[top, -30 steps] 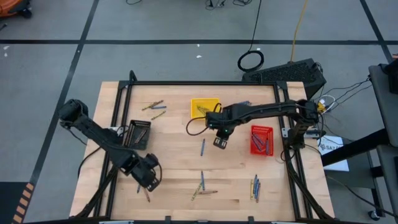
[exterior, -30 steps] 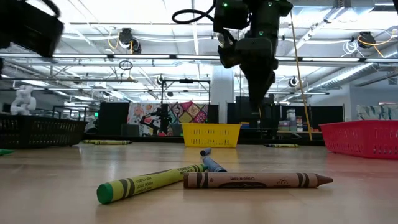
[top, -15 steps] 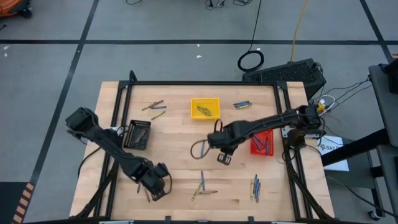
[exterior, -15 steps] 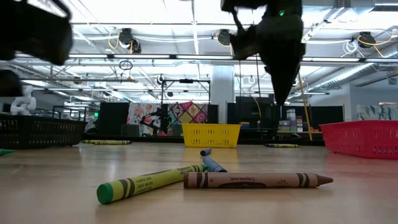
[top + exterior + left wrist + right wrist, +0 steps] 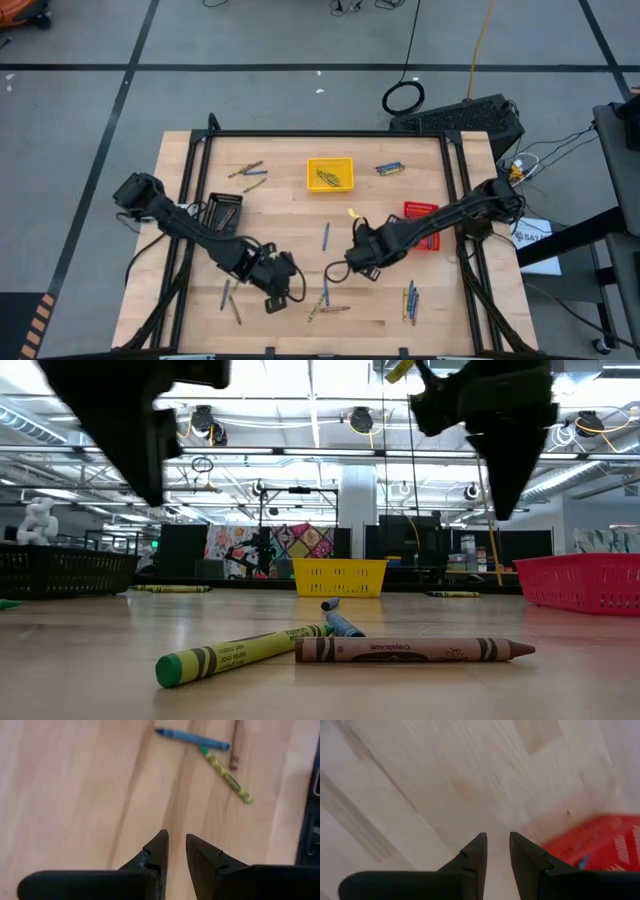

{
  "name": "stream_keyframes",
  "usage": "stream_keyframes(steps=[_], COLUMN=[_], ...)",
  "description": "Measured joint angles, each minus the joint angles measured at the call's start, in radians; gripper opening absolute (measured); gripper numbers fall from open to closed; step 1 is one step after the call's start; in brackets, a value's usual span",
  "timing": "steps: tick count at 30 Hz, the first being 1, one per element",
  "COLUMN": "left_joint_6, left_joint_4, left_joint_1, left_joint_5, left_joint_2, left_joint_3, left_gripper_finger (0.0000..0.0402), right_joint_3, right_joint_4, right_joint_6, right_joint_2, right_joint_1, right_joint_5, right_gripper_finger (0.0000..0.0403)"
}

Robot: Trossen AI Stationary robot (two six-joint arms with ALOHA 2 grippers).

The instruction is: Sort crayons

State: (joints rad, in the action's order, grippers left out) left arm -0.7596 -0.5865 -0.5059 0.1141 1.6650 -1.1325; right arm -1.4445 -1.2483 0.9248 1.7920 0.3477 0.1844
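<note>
Both hands hover empty over the front middle of the tabletop [image 5: 280, 215], with crayons scattered around them.

The left hand [image 5: 282, 293] and the right hand [image 5: 362, 262] each hold their fingers slightly apart with nothing between them, as both wrist views show. A small cluster of crayons [image 5: 323, 298], blue, yellow-green and brown, lies on the bare wood between the two hands near the front edge. One blue crayon [image 5: 325, 236] lies alone in the middle, with more loose ones at the front right [image 5: 409, 300], front left [image 5: 230, 300] and far left [image 5: 249, 175]. Some already sit in the yellow tray [image 5: 330, 173], the red tray [image 5: 421, 226] and the black tray [image 5: 224, 215].
</note>
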Motion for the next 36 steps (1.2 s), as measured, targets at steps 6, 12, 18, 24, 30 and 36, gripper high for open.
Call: stream_keyframes(steps=[6, 12, 18, 24, 30, 36], left_joint_6=[0.093, 0.174, 0.196, 0.190, 0.190, 0.190], left_joint_4=[-0.013, -0.025, -0.182, -0.181, -0.190, -0.195], left_joint_1=[0.039, 0.038, 0.032, 0.013, -0.001, -0.003], left_joint_5=[-0.003, -0.037, -0.021, -0.014, -0.008, -0.005], left_joint_2=[0.068, 0.189, 0.309, 0.388, 0.443, 0.476], left_joint_3=[-0.065, -0.202, -0.380, -0.476, -0.577, -0.607], left_gripper_finger=[0.0070, 0.0070, 0.0070, 0.0070, 0.0070, 0.0070], right_joint_3=[0.001, 0.001, 0.001, 0.001, 0.001, 0.001], right_joint_4=[-0.067, -0.073, -0.075, -0.084, -0.092, -0.091], right_joint_6=[0.076, 0.111, 0.111, 0.109, 0.110, 0.132], right_joint_2=[0.000, 0.000, 0.000, 0.000, 0.000, 0.000], right_joint_1=[0.063, 0.110, 0.131, 0.146, 0.157, 0.159], right_joint_5=[-0.001, -0.002, -0.001, 0.005, 0.029, 0.029], right_gripper_finger=[0.0071, 0.0071, 0.0071, 0.0071, 0.0071, 0.0071])
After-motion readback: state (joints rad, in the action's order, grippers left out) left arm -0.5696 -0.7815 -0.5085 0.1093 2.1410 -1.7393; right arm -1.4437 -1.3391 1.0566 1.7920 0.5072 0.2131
